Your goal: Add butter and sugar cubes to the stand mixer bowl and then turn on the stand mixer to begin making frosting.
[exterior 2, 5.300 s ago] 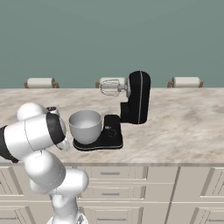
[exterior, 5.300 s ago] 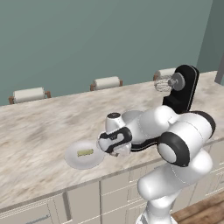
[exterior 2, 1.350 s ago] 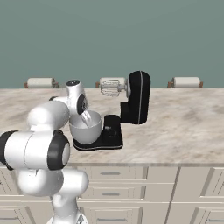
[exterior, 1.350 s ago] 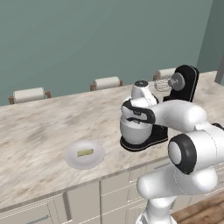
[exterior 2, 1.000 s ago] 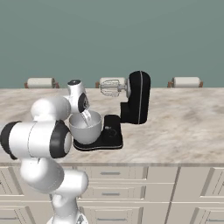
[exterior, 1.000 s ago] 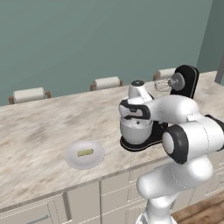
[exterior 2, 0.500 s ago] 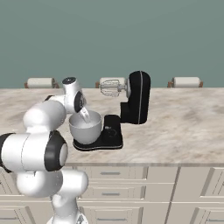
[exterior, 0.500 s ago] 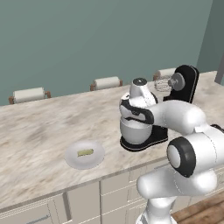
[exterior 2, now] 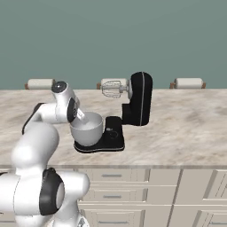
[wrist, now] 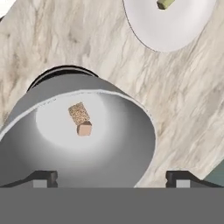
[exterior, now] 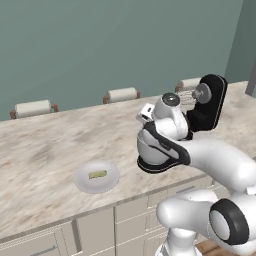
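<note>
My gripper hangs open just above the stand mixer bowl, its fingertips wide apart with nothing between them. On the bowl's pale bottom lie the tan sugar cubes, a speckled one and a smaller one touching it. The bowl sits on the base of the black stand mixer, whose head is tilted up with the whisk clear of the bowl. My hand is over the bowl's left rim. The butter lies on the white plate, left of the bowl.
The plate with the butter is a short way from the bowl on the marble counter. Three chair backs line the counter's far edge. My own forearm stretches along the near side of the mixer.
The hand came from the plate to the bowl several seconds ago. Over the last second it has stayed above the bowl, the arm has shifted slightly, and the jaws now stand open.
</note>
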